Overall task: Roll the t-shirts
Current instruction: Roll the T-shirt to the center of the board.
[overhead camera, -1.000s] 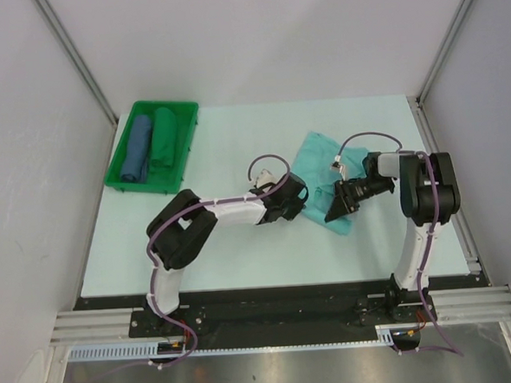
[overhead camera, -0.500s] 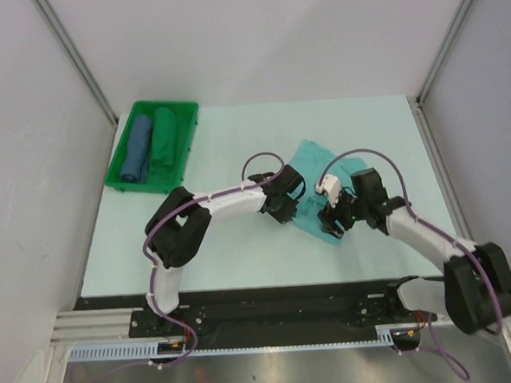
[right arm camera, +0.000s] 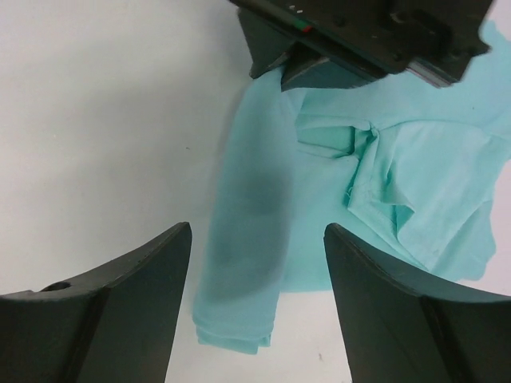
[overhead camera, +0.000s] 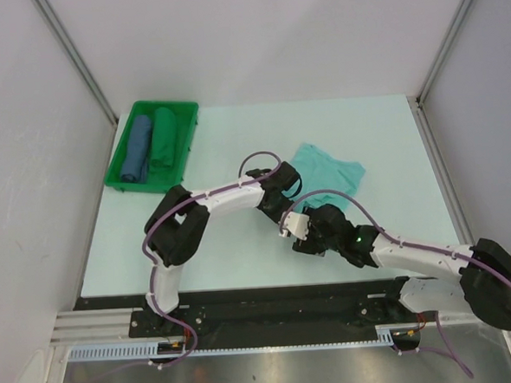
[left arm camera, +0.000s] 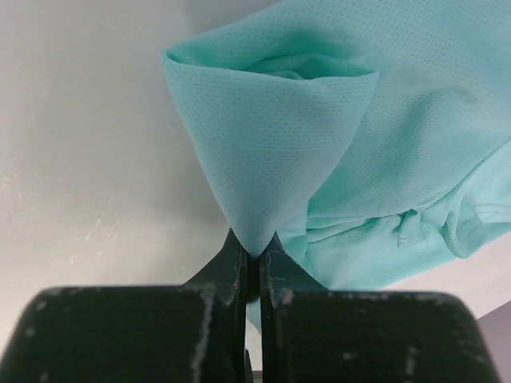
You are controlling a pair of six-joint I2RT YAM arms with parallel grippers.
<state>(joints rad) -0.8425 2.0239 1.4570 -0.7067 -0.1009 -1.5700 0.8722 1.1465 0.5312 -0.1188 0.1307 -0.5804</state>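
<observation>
The light turquoise t-shirt point(overhead camera: 331, 170) lies crumpled on the table right of centre. My left gripper point(overhead camera: 279, 207) is at the shirt's near-left edge, shut on a pinched fold of the t-shirt point(left arm camera: 263, 144) that rises as a cone from its tips point(left arm camera: 251, 243). My right gripper point(overhead camera: 303, 234) reaches in low from the right, just in front of the left one. In the right wrist view it point(right arm camera: 258, 230) stands open, its fingers either side of a folded strip of the t-shirt point(right arm camera: 247, 239) without touching it. The left gripper point(right arm camera: 351, 40) shows at the top of that view.
A green tray point(overhead camera: 191, 130) at the back left holds a blue cloth roll point(overhead camera: 137, 151) and a dark green roll point(overhead camera: 162, 141). Grey walls and metal rails close the table on both sides; the right arm lies low along the near edge.
My right arm has swung from the right side down and leftward to the shirt's near edge, and its jaws have opened. The left gripper has drawn its fold slightly left and toward the near edge.
</observation>
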